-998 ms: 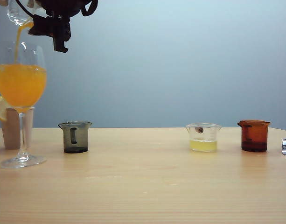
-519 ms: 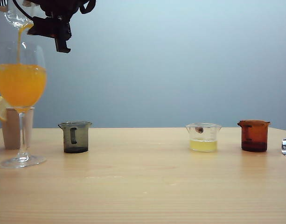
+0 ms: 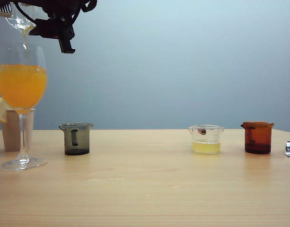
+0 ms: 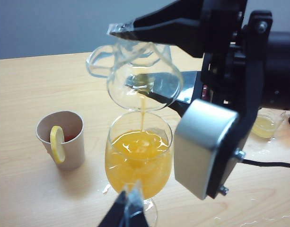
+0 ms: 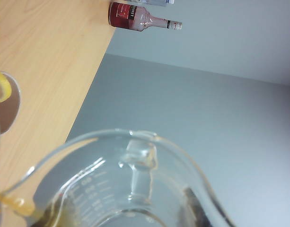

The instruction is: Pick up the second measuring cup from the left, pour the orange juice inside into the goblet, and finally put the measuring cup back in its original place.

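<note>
Near to far, from left wrist view: left gripper (image 4: 128,215) poised just before goblet (image 4: 139,156), fingertips seemingly pressed together, holding nothing. Goblet is about two-thirds full of orange juice (image 4: 137,163); wet patches already at foot. Above it, right gripper (image 4: 152,59) pinches second measuring cup (image 4: 140,75) tipped steeply, last thin stream falling. We judge risks: drips missing rim when cup rights, bowl slopping, cup clipping rim. Beyond, paper cup (image 4: 63,139) with lemon slice (image 4: 57,143); original place across table stands vacant.
</note>
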Tool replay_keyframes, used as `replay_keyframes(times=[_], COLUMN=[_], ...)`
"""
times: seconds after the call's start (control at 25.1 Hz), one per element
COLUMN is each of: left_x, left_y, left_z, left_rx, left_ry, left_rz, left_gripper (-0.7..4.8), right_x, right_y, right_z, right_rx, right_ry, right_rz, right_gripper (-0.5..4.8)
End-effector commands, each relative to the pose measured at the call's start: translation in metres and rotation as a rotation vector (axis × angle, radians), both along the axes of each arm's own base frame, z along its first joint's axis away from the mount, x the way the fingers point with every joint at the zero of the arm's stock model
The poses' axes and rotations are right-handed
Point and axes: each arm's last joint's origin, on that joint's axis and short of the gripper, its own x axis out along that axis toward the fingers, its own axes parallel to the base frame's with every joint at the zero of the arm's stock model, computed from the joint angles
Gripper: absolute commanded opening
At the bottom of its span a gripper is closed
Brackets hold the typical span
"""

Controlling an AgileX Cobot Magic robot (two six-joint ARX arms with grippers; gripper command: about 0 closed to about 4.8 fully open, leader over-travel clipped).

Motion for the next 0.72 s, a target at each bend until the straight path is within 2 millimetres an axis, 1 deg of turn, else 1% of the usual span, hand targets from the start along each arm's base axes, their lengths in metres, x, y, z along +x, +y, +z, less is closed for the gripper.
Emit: replay_keyframes(times=[0.04, 0.32, 0.56, 0.72], left_x=[0.0, -0.0001, -0.0001, -0.0001], left_y=[0.0001, 0.0001, 0.0001, 0.0001], left_z=[0.0021, 0.0022, 0.0022, 0.0022], left_rx=[-0.005, -0.005, -0.004, -0.005], left_ry=[-0.014, -0.014, -0.014, -0.014], left_rz=[0.002, 0.002, 0.002, 0.002], left_gripper=[-0.05, -0.05, -0.05, -0.05], right_x=[-0.0014, -0.0016, -0.0019, -0.0011], right_y=[-0.0008, -0.0006, -0.0006, -0.0011], right_z=[0.0074, 0.0074, 0.0089, 0.0102], right_rx=[0.031, 0.038, 0.192, 0.271], right_ry=[-0.028, -0.017, 0.197, 0.295], right_rz=[0.006, 0.01, 0.011, 0.0], right_gripper=[-0.01, -0.01, -0.01, -0.01])
